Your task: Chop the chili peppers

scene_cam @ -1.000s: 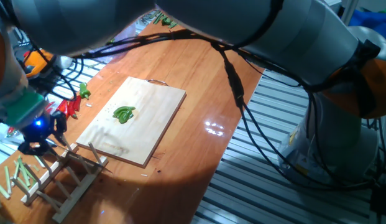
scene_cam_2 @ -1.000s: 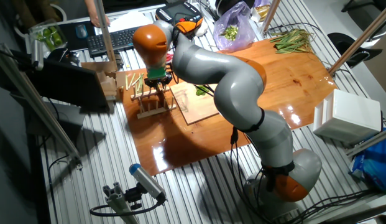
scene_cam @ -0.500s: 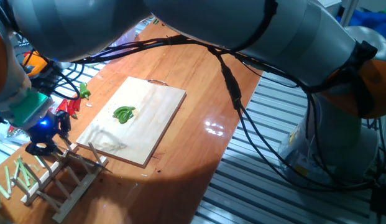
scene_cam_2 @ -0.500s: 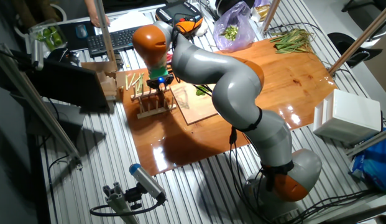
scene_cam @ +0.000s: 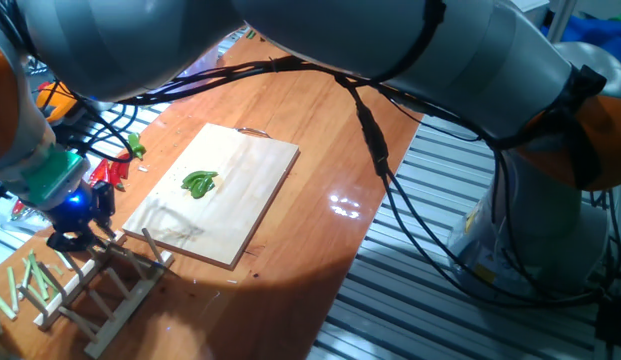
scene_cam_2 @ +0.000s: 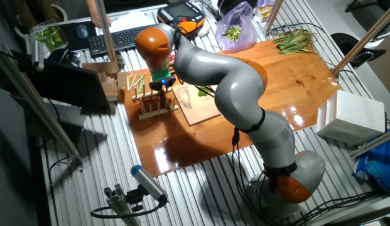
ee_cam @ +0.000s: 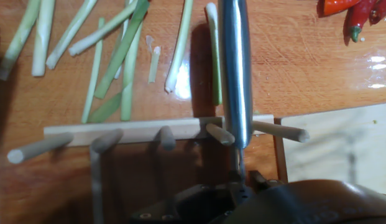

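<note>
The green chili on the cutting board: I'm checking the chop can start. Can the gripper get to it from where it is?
Probably yes. The chili lies alone on the board, uncovered, and the gripper hangs at the wooden rack just past the board's edge with nothing between.

The big grey KUKA arm (scene_cam_2: 235,88) rises from its orange-banded base at the near right corner in the other fixed view, bends at an elbow and stretches across to the far left. Its orange wrist joint (scene_cam_2: 154,45) points straight down. Below it, the black claw (scene_cam: 72,232), with a teal collar and a blue light glowing, hangs low, fingers pointing downward. In the hand view a knife's shiny metal handle sticks forward out of the claw (ee_cam: 237,182); the fingers are too dark to judge.
</note>
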`<state>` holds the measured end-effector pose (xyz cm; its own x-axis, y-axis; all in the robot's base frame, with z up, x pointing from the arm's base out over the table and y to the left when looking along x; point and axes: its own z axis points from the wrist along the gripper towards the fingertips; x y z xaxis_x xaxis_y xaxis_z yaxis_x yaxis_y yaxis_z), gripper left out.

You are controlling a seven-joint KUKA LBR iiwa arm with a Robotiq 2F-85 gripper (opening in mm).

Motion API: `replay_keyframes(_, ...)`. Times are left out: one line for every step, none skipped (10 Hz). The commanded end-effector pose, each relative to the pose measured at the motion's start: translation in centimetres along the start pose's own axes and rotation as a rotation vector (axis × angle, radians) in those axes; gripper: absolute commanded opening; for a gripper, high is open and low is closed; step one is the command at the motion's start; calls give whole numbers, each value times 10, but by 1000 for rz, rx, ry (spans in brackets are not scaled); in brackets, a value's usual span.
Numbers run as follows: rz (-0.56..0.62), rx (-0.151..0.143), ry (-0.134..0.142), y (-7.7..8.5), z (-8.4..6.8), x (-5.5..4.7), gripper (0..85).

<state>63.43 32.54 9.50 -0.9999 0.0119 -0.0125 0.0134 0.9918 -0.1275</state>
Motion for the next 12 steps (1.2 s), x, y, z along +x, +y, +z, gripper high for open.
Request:
replay_keyframes(0, -1, -4, 0, 1, 0, 170)
replay_keyframes(2, -2, -8, 0, 3, 0, 170)
replay_keyframes(3, -1, -11, 0, 4, 0, 170)
replay_keyframes(0, -1, -11, -1, 4, 0, 170)
replay_keyframes(-8, -2, -11, -2, 3, -1, 0)
replay_keyframes(-11, -14, 12, -4, 2, -1, 0)
replay_keyframes(0, -40, 23, -5, -1, -3, 0)
replay_keyframes(-2, -49, 26, -8, -9, -4, 0)
replay_keyframes(-12, -66, 25, -12, -30, -8, 0)
replay_keyframes(-17, -92, 34, -21, -62, -11, 0)
replay_keyframes(-4, -117, 41, -35, -101, -12, 0)
replay_keyframes(39, -107, 42, -45, -125, -10, 0)
